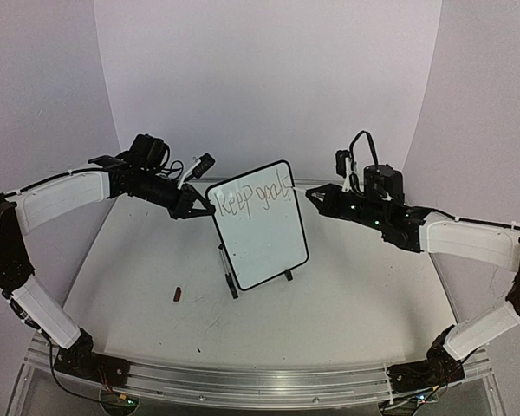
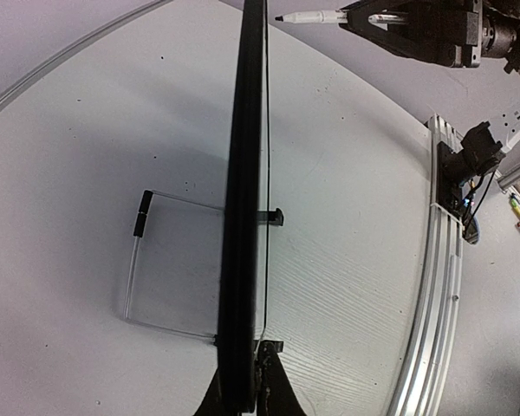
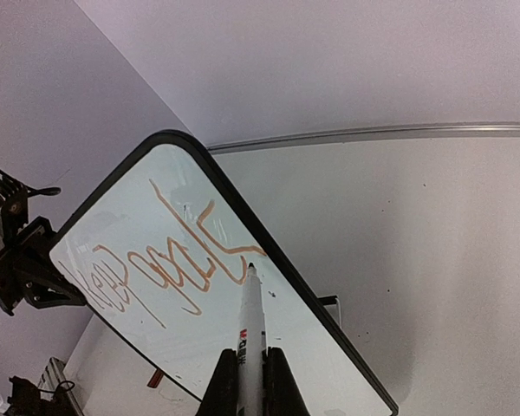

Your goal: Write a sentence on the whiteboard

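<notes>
Though a small dark piece (image 1: 178, 295) lies loose on the table (image 1: 355, 295) nearer in, the work sits beyond it: the board (image 1: 264, 247) stands on its feet mid-table, long axis upright. The left gripper (image 1: 193, 206) pinches its upper left edge. The right gripper (image 3: 250, 381), pressed on a marker (image 3: 250, 316), points it at the face from the right, tip just beside the last letter of the words (image 3: 169, 260) "Keep goals". The next line likely starts lower and left of that tip. No container shows.
</notes>
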